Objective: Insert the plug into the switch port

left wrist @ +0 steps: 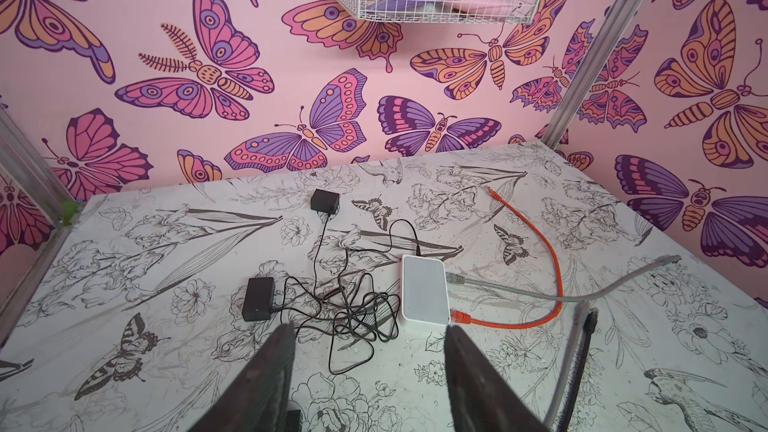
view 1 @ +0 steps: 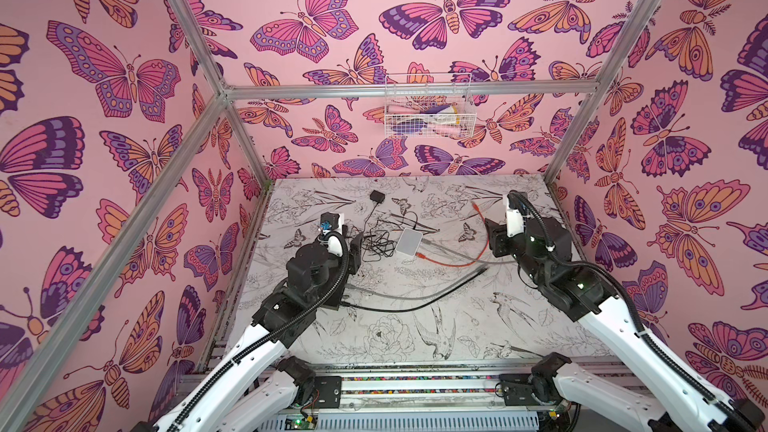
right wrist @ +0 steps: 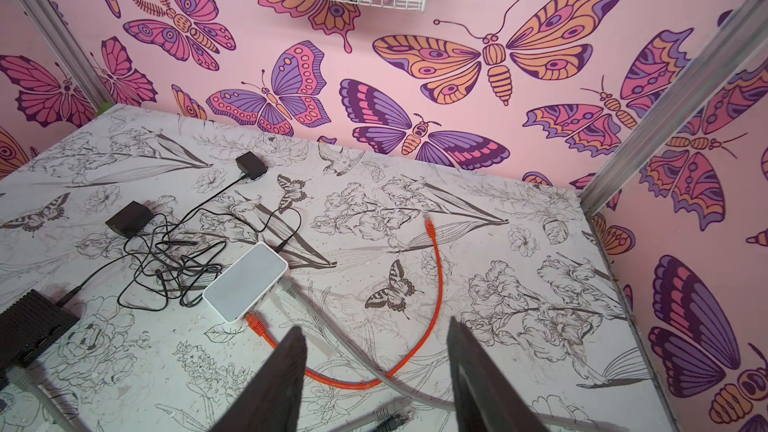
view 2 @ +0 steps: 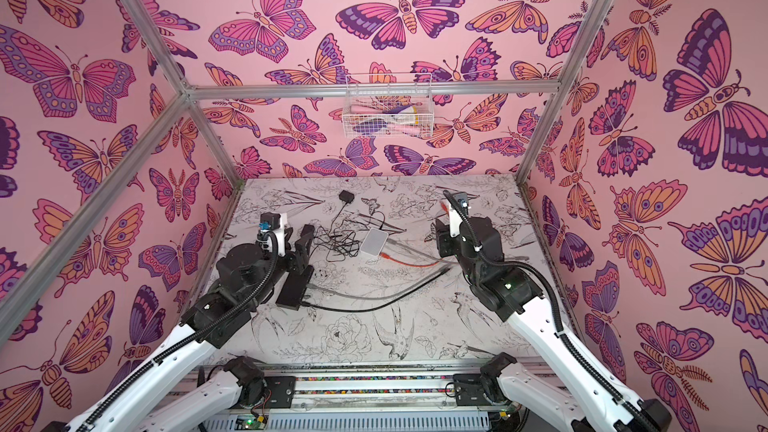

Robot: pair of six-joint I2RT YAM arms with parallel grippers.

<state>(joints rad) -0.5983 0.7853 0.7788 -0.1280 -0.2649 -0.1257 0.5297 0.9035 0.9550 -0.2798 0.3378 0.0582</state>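
Nearest, the left arm (view 1: 257,342) and right arm (view 1: 615,330) reach in from six o'clock in both top views, taking the far wall as twelve. Beneath them spreads the table (view 1: 478,326), printed with flowers and birds. Left gripper (left wrist: 370,328) hangs at nine o'clock of the white switch (view 1: 409,241) with its fingers spread and nothing between them; right gripper (right wrist: 376,326) hangs at three o'clock of it, likewise spread and empty. A black switch (view 2: 293,288) sits at seven o'clock of the white one, partly under the left arm, with a grey cable (view 1: 407,297) and a black cable (view 1: 415,308) running from it toward three o'clock, their far ends loose on the table. The white switch lies flat near the table's middle. One black power adapter (left wrist: 258,299) lies toward nine o'clock of it amid a tangle of thin black wire (left wrist: 353,313); a second adapter (view 1: 377,196) lies at eleven o'clock. An orange cable (left wrist: 558,276) has one end seated in a port at the white switch's five o'clock corner, beside a seated grey plug (left wrist: 455,279). Its free orange plug (left wrist: 493,192) rests on the table at one o'clock of the switch, touching neither gripper.
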